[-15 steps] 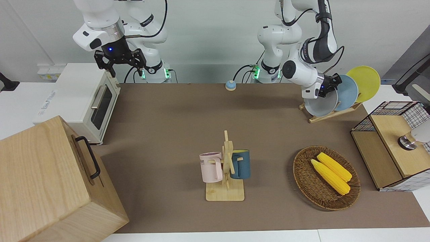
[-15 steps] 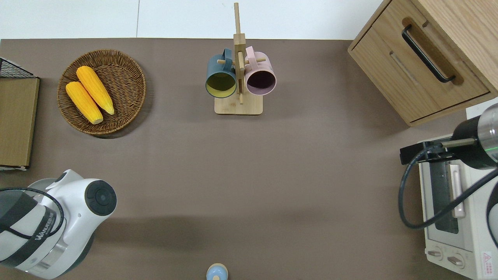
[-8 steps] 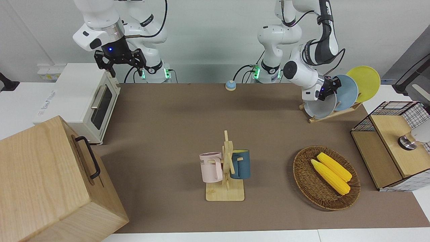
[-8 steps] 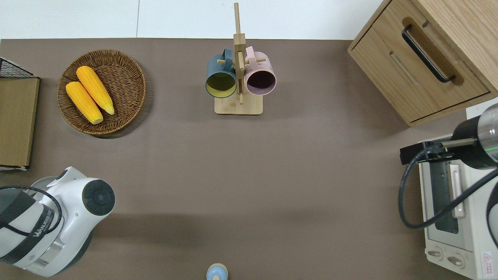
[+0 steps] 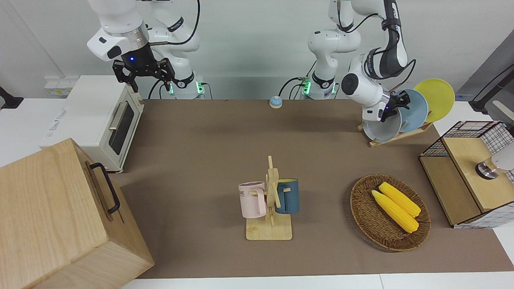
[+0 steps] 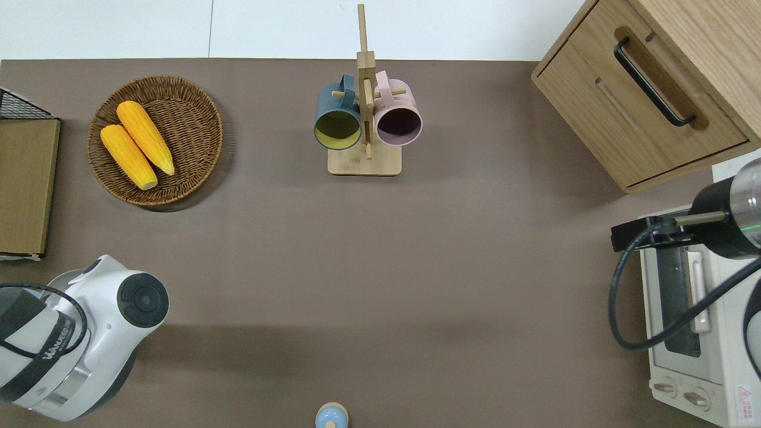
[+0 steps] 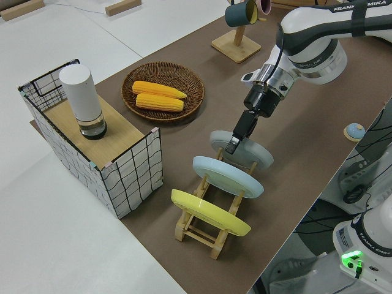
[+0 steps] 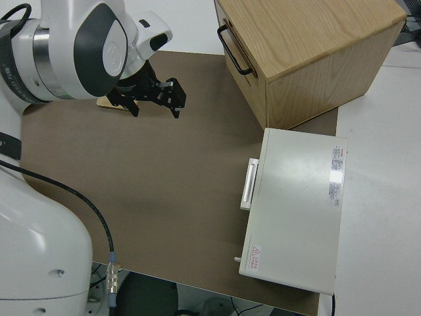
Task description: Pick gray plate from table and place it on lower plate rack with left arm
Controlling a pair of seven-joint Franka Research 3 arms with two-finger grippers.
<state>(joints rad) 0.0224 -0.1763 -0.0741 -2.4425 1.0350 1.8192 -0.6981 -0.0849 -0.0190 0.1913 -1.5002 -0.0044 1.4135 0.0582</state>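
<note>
The gray plate (image 5: pixel 381 128) stands on edge in the lower plate rack (image 5: pixel 397 135), in the slot nearest the table's middle, beside the light blue plate (image 5: pixel 414 105). It also shows in the left side view (image 7: pixel 250 152), on the rack (image 7: pixel 205 231). My left gripper (image 5: pixel 392 105) is opening at the gray plate's upper rim, also seen in the left side view (image 7: pixel 234 142). In the overhead view the arm hides both. My right gripper (image 5: pixel 142 77) is parked and open. The table (image 5: pixel 217 148) carries a brown mat.
A yellow plate (image 5: pixel 435 98) stands in the rack's end slot. A wire box (image 5: pixel 470 176) and a wicker basket of corn (image 5: pixel 389 212) lie near the rack. A mug stand (image 5: pixel 270 200), toaster oven (image 5: pixel 96 120), wooden cabinet (image 5: pixel 60 216) and small blue bell (image 5: pixel 275 102) are also here.
My left arm has shifted a little toward the rack, and the gray plate has sunk slightly and stands closer to the light blue plate. The right arm has not moved.
</note>
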